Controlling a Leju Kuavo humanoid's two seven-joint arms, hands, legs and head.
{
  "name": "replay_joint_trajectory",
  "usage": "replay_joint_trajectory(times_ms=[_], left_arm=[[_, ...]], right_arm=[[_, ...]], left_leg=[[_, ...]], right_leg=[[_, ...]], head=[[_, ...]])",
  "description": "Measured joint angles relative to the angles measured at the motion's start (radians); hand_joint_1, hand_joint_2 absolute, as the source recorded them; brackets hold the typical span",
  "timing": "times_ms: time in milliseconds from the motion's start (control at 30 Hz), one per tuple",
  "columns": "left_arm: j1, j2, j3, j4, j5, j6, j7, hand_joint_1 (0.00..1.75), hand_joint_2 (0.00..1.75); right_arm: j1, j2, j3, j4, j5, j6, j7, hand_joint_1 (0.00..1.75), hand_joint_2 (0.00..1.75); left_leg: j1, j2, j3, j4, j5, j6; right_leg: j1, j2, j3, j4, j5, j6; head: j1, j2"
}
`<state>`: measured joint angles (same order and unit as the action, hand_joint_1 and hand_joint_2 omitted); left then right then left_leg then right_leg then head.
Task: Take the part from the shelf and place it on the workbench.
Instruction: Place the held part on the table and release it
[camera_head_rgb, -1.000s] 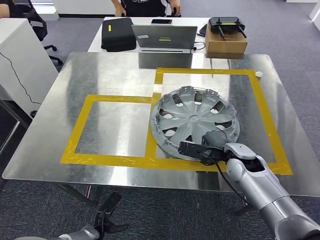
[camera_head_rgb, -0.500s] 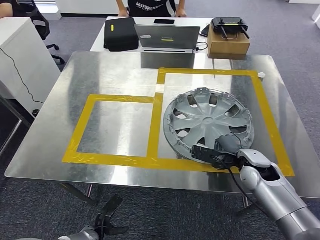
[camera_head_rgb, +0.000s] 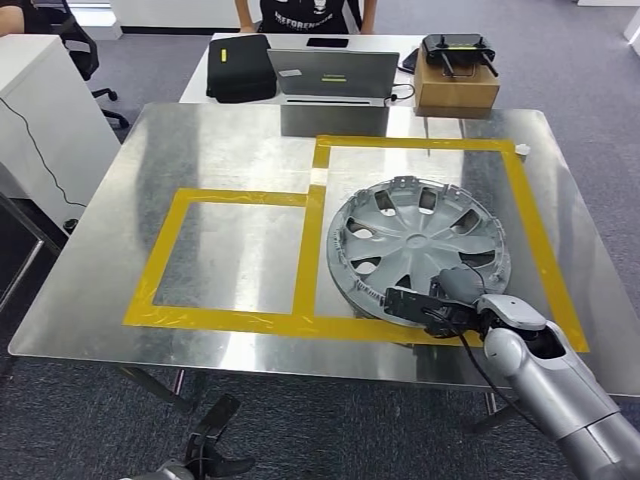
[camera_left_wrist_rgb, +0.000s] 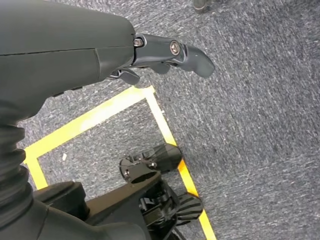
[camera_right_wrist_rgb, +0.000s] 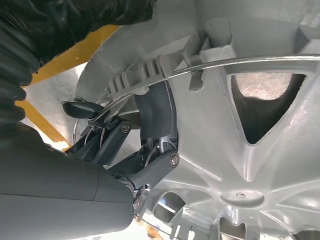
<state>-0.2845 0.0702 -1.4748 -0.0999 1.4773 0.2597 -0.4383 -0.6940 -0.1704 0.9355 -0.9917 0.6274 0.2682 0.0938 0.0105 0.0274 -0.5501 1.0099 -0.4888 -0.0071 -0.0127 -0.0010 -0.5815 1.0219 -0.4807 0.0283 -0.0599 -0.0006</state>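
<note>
The right hand (camera_head_rgb: 436, 303) grips the near rim of the silver wheel cover (camera_head_rgb: 419, 245) — lying inside the counter's (camera_head_rgb: 226, 150) yellow tape square (camera_head_rgb: 528, 215). The left hand (camera_head_rgb: 207, 450) hangs below, fingers apart, holding nothing.

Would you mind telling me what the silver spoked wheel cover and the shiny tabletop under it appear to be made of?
The silver spoked wheel cover looks like moulded plastic with satin silver paint: its grey underside shows moulded ribs and clips behind a thin wire ring. The shiny tabletop appears to be sheet metal, probably brushed steel or aluminium, since it gives hazy reflections. The right hand grips the cover's rim.
</note>
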Motion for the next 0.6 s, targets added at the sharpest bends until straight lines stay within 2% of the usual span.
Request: replay_joint_trajectory(times_ms=[133, 267, 600], left_arm=[[0.001, 0.001, 0.000, 0.000, 0.001, 0.000, 0.000, 0.00, 1.75], [0.001, 0.001, 0.000, 0.000, -0.002, -0.005, -0.005, 0.00, 1.75], [0.001, 0.001, 0.000, 0.000, -0.002, -0.016, -0.030, 0.00, 1.75]], right_arm=[[0.000, -0.002, 0.000, -0.005, -0.001, 0.000, 0.002, 1.75, 1.75], [0.002, -0.008, 0.001, -0.021, -0.005, 0.002, 0.010, 0.00, 1.75], [0.009, -0.018, 0.002, -0.038, -0.010, 0.006, 0.021, 0.00, 1.75]], left_leg=[[0.000, 0.000, 0.000, 0.000, 0.000, 0.000], [0.000, 0.000, 0.000, 0.000, 0.000, 0.000], [0.000, 0.000, -0.001, 0.000, 0.000, 0.000]], right_leg=[[0.000, 0.000, 0.000, 0.000, 0.000, 0.000], [0.000, 0.000, 0.000, 0.000, 0.000, 0.000], [0.000, 0.000, 0.000, 0.000, 0.000, 0.000]], head=[[0.000, 0.000], [0.000, 0.000], [0.000, 0.000]])
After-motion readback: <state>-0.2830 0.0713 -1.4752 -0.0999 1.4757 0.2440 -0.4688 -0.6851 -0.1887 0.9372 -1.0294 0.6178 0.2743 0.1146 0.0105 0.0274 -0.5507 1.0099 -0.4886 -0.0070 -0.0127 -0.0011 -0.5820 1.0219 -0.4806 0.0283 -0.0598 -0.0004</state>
